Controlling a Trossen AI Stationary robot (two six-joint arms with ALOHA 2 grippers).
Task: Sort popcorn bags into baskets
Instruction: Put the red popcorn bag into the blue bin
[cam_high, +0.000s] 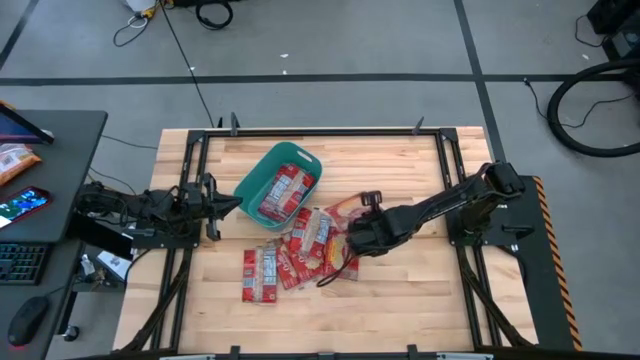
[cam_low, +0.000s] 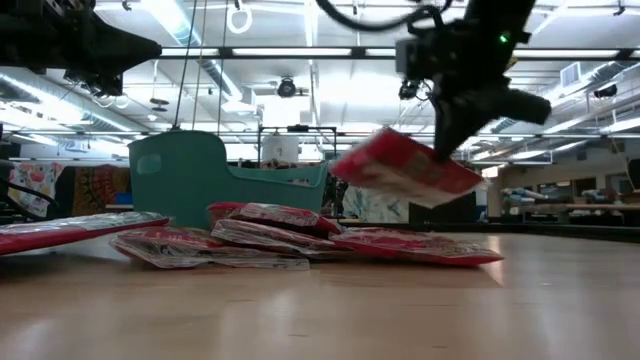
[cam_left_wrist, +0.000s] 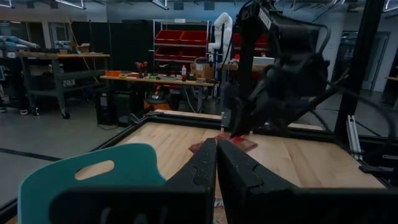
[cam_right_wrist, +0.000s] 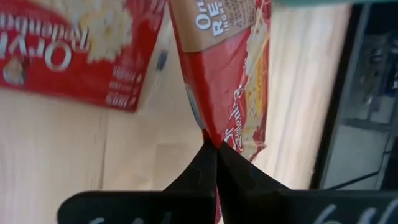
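The teal basket (cam_high: 262, 176) stands left of the table's middle and has a few red popcorn bags (cam_high: 285, 192) lying in it. Several more bags (cam_high: 290, 258) lie overlapping in a loose pile on the wood near the table's middle. My right gripper (cam_high: 362, 232) hangs over the right side of that pile, shut on one bag (cam_low: 405, 168) held in the air. My left gripper (cam_high: 238, 205) is shut and holds nothing, level beside the basket's left wall (cam_left_wrist: 93, 180). My right gripper pinches one popcorn bag between its two fingers at a red edge (cam_right_wrist: 214, 134). The fingers come from above, slanting down. The bag is lifted clear of the pile and sticks out sideways from the fingertips (cam_low: 455, 140), tilted.
Black frame rails (cam_high: 300, 132) run along the table's edges. A dark desk (cam_high: 70, 130) to the left holds an orange snack packet (cam_high: 15, 160), a phone, a keyboard and a mouse. Bare wood lies near the front and to the right of the pile.
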